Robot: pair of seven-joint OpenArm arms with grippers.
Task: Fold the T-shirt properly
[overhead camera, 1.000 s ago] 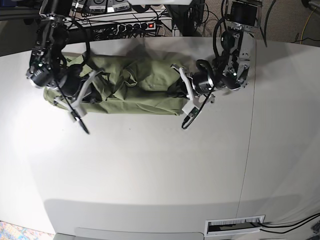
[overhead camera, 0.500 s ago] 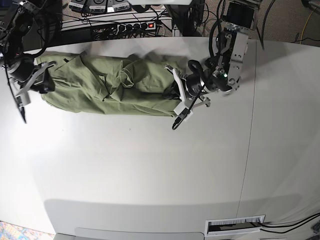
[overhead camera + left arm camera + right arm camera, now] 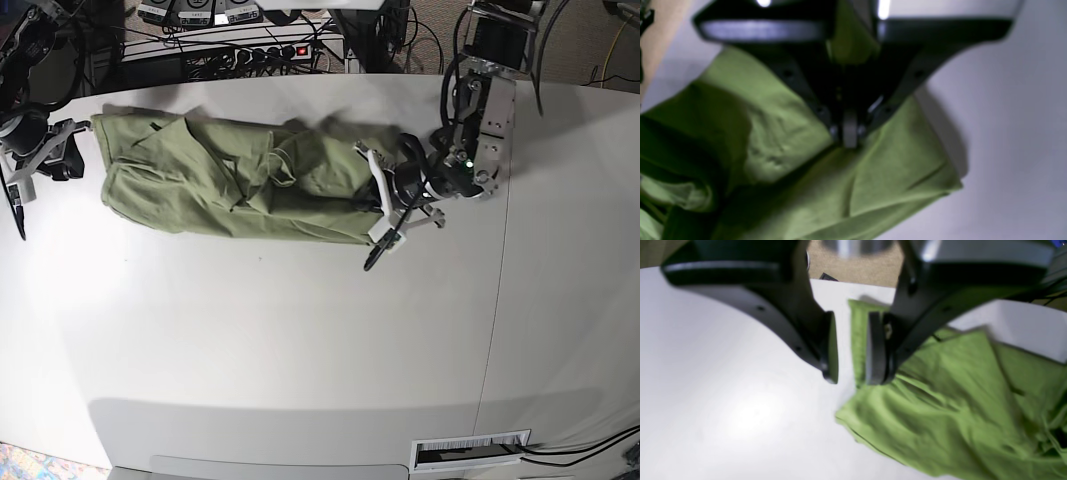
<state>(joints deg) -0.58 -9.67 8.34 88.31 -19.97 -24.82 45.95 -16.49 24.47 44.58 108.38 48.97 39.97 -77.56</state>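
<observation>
Currently the T-shirt lies stretched in a long wrinkled band across the far part of the white table, running from one gripper to the other. The left gripper is clamped tight on the T-shirt: in the left wrist view its jaws meet with green fabric pinched between them, and a fold of cloth rises behind the jaws; the rest of the garment hangs away below and to the left of the tips. The right gripper is released, jaws parted with a clear gap; a strip of the T-shirt edge shows through that gap, though the frame is blurred and it probably lies beyond the pads rather than between them. From this gripper the cloth spreads down and to the right. In the base view the right gripper sits just beside the T-shirt's end, apparently apart from it.
</observation>
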